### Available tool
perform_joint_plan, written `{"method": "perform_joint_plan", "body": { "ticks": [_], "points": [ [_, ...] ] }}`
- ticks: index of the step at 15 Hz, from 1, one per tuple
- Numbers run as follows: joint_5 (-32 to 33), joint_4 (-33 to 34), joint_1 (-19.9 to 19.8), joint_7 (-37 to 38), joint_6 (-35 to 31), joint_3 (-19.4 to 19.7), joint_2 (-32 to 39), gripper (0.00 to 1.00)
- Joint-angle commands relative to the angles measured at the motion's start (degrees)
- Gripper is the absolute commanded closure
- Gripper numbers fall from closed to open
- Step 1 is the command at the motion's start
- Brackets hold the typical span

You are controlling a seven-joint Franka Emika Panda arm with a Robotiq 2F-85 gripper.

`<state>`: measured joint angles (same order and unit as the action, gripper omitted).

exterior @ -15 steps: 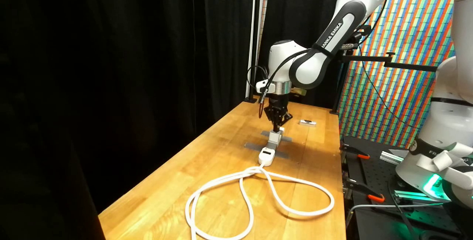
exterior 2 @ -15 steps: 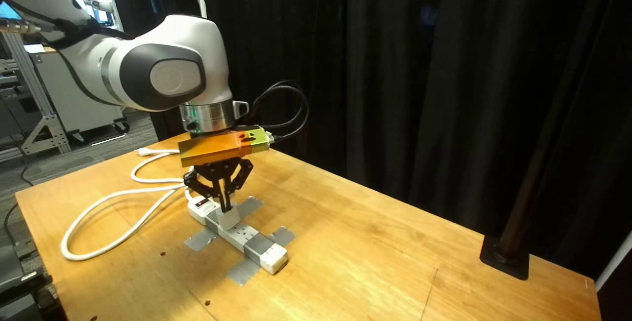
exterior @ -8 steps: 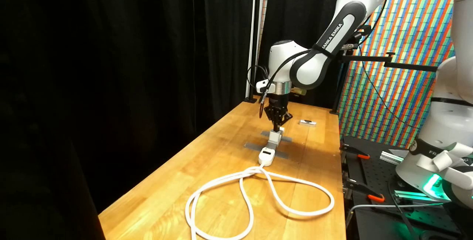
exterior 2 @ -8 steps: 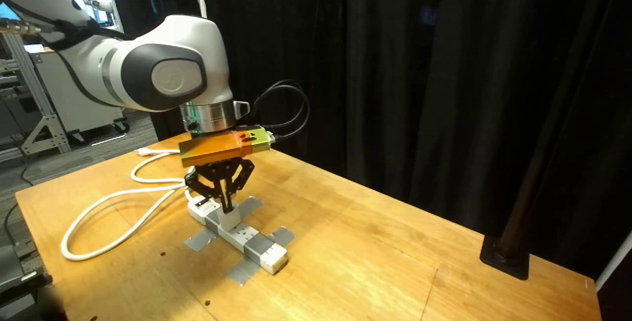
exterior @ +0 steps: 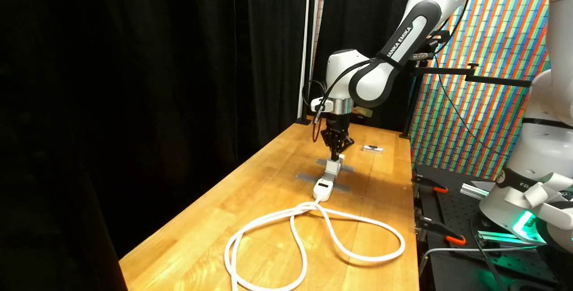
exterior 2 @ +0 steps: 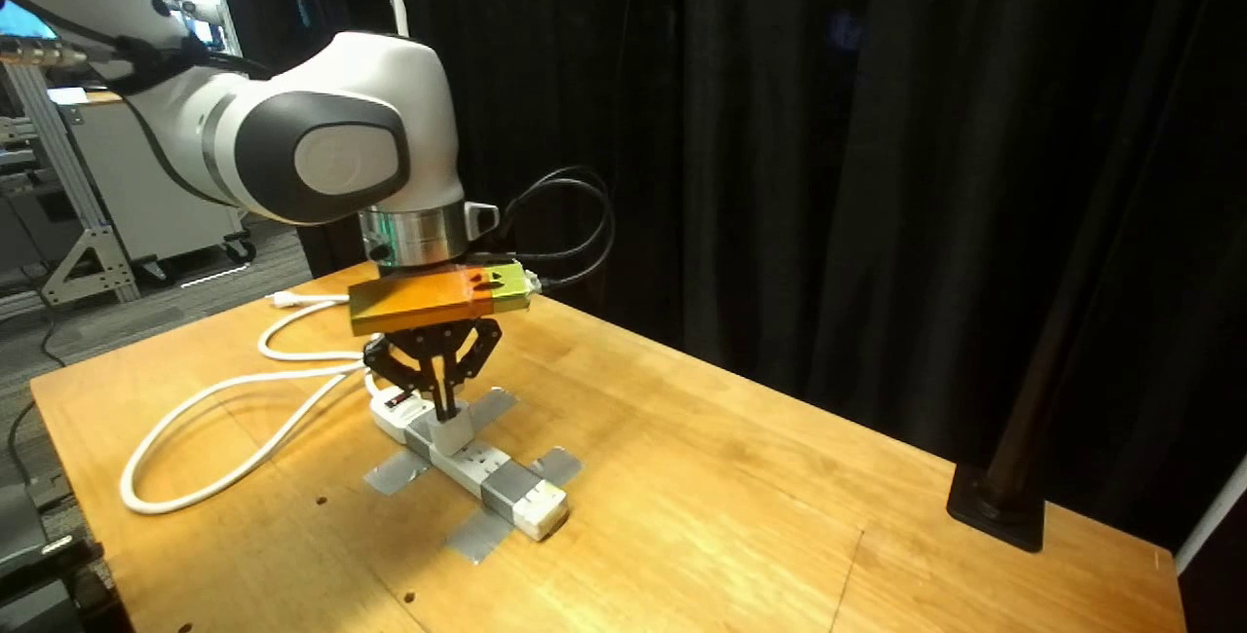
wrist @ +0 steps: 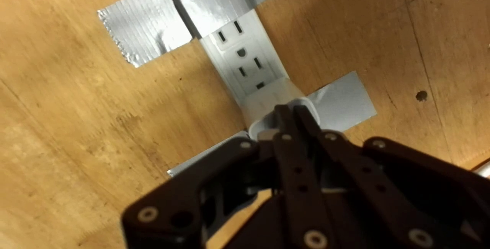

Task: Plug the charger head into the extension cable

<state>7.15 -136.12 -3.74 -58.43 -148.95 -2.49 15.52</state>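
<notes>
Pointing straight down over a honey-coloured wooden worktop (exterior 2: 760,516): a black, jointed two-finger gripper (exterior 2: 446,414), with both fingers pressed together and the tips inside the open rim of the charger head (exterior 2: 451,433), a small, white, squarish plastic block. Directly beneath the charger head: the narrow, white-grey plastic socket block (wrist: 250,54) of the extension cable (exterior: 309,206), itself a thick white cord. Depth of insertion: hidden from view. Visible beside the charger head in the wrist view: dark slots (wrist: 257,63). Across the socket block at two places and down onto the worktop at both sides: shiny, silver-grey tape (wrist: 149,23). At the cord end: a dark switch (exterior: 323,185). Beyond, in wide loops on the worktop: the cord, with a white plug (exterior 2: 283,299) at an edge in an exterior view. Well apart from the socket block, near the worktop's far edge in an exterior view: a small, flat, pale-and-dark item (exterior: 372,148). Along a long edge in both exterior views: a black cloth curtain (exterior 2: 877,175), with a black post foot (exterior 2: 994,521) near a corner. At the opposite long edge: black clamps with orange tips (exterior: 455,240). Overhead, bearing the gripper: a white-and-grey robot arm (exterior 2: 380,107).
</notes>
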Motion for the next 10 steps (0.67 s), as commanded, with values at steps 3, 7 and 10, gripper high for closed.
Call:
{"method": "perform_joint_plan", "body": {
  "ticks": [3,7,10],
  "points": [
    [-3.0,0.3,-2.1,-1.3,-1.0,-0.7,4.0,0.91],
    [-5.2,-0.1,-2.9,-1.6,-1.0,-0.9,4.4,0.91],
    [-7.6,-0.4,-3.5,-2.2,-1.1,-1.5,4.6,0.91]
  ]
}}
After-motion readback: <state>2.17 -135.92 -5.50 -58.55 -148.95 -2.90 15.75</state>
